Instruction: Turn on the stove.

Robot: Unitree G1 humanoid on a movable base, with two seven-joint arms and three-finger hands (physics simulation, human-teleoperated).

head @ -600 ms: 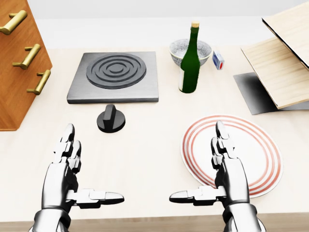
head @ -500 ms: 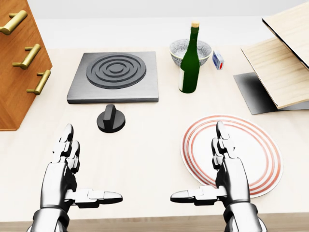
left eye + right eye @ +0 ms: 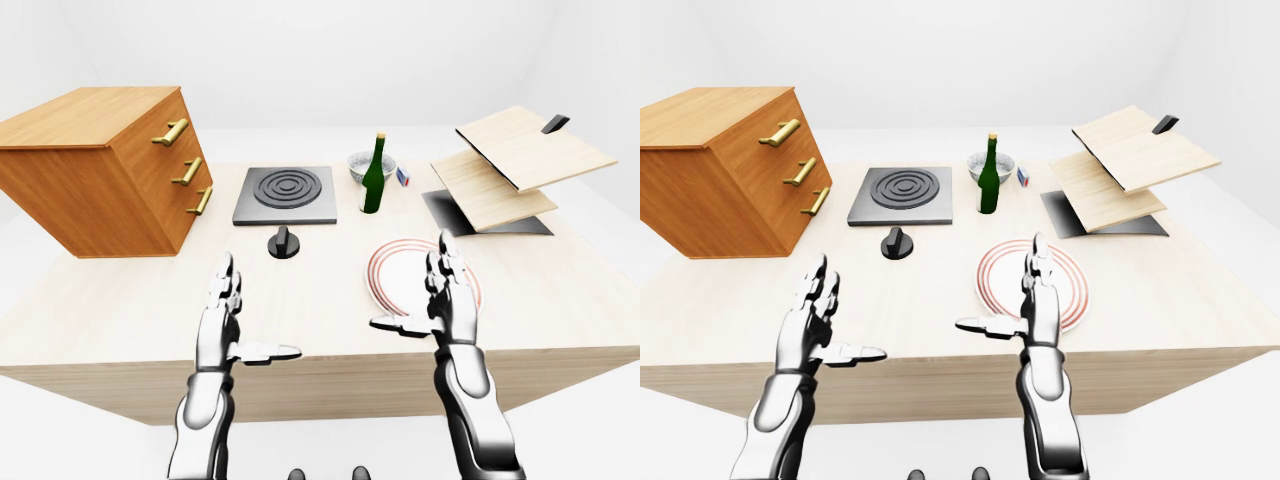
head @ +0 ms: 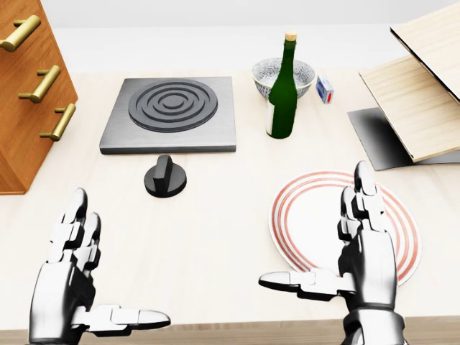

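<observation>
Reach not started: left hand, right hand spread, empty, near surface's bottom edge. Next: left hand to stove knob, twist.

stove: matt grey | bottle: glossy green glass | table: pale wood

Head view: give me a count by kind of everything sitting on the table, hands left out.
Cooking gear: 2, the dark grey stove plate with ring burner and its black knob.
Tableware: 2, the red-ringed white plate and the grey speckled bowl.
Bottles: 1, the green glass bottle.
Small boxes: 1, the blue and white box.
Furniture: 2, the wooden drawer cabinet and the light wood panel stand.
Total: 8.
</observation>
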